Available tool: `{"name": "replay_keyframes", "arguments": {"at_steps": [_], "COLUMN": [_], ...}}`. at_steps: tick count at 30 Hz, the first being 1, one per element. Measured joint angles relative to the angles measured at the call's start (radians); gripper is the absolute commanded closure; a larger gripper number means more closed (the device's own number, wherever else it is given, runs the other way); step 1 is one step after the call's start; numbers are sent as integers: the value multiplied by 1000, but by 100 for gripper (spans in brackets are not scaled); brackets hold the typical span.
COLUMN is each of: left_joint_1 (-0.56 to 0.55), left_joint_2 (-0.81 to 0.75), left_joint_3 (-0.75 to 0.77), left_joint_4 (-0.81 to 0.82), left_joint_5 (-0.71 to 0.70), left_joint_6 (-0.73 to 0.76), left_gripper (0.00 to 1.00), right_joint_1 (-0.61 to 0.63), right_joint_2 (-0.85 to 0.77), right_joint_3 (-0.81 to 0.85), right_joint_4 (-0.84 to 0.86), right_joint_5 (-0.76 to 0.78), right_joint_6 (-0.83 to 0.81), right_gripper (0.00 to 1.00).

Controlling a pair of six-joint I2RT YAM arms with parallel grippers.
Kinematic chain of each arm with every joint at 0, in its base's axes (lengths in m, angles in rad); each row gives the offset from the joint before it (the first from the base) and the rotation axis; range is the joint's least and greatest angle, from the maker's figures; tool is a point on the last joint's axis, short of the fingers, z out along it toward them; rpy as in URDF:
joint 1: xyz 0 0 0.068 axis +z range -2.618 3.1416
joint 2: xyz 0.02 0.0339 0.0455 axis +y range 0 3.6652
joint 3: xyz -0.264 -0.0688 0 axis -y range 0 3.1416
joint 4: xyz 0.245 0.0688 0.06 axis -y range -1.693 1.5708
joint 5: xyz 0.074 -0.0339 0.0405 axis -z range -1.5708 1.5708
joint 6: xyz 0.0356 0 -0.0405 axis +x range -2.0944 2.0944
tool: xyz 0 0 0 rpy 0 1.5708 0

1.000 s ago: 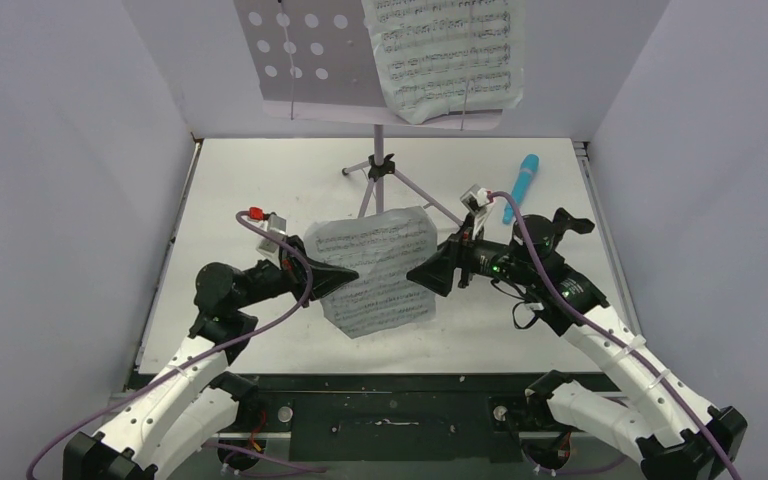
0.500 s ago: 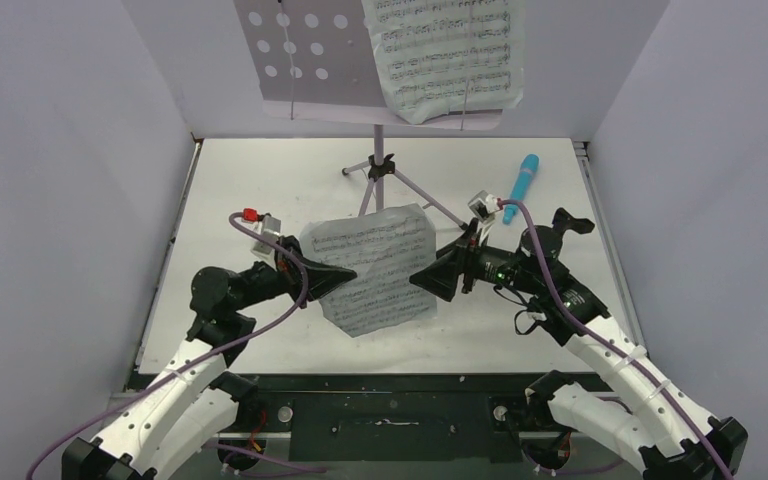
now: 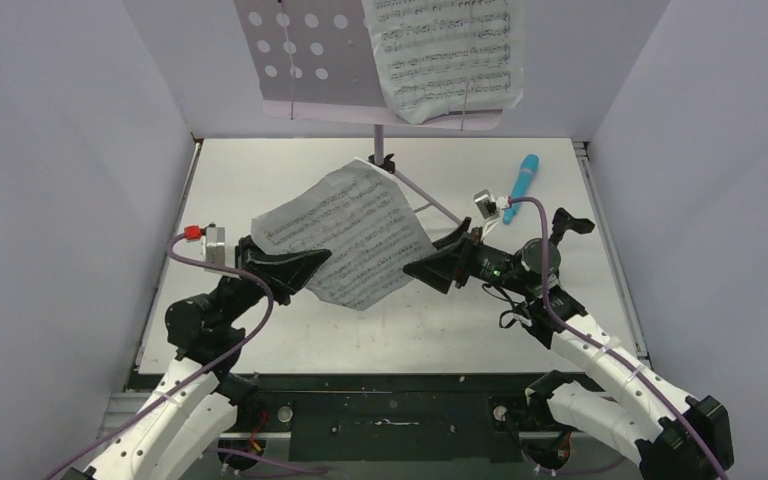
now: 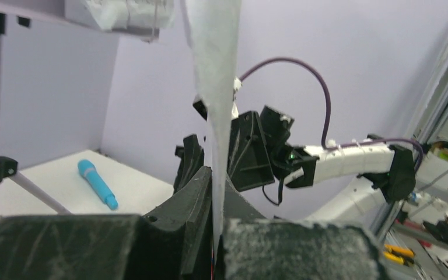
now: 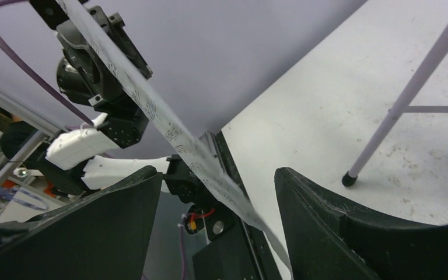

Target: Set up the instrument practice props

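My left gripper (image 3: 315,265) is shut on the left edge of a white sheet-music page (image 3: 345,235) and holds it tilted above the table; the page runs edge-on between its jaws in the left wrist view (image 4: 219,87). My right gripper (image 3: 422,270) is open at the page's right edge, which passes between its jaws without touching (image 5: 210,175). The lilac music stand (image 3: 305,55) stands at the back with another page (image 3: 445,55) on its desk. The turquoise toy microphone (image 3: 522,185) lies at the back right. The black mic stand's top shows behind my right arm.
The stand's lilac tripod legs (image 3: 430,200) spread over the table behind the held page; one foot (image 5: 348,178) shows close to my right gripper. Grey walls enclose the table on three sides.
My left gripper has lifted the page and swung back to the left, tilting it up toward the stand. My right gripper has stayed open near the page's right edge.
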Motion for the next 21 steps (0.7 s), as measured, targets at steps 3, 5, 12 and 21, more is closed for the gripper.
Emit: {"name": "replay_keyframes", "arguments": {"at_steps": [3, 5, 12, 21], "left_joint_1": [1, 1, 2, 2], "left_joint_2": [-31, -36, 6, 64], "left_joint_3": [-26, -42, -80, -103], "left_joint_4": [53, 92, 254, 389], "left_joint_5": [-89, -137, -261, -311], "left_joint_6": [-15, -31, -101, -186], "left_gripper": [100, 100, 100, 100], "right_joint_1": [0, 0, 22, 118], "right_joint_2": [35, 56, 138, 256], "right_joint_3": [-20, -31, -37, -12], "right_joint_4": [130, 199, 428, 607], "right_joint_5": [-7, -8, 6, 63], "right_joint_6": [69, 105, 210, 232], "right_gripper": [30, 30, 33, 52]}}
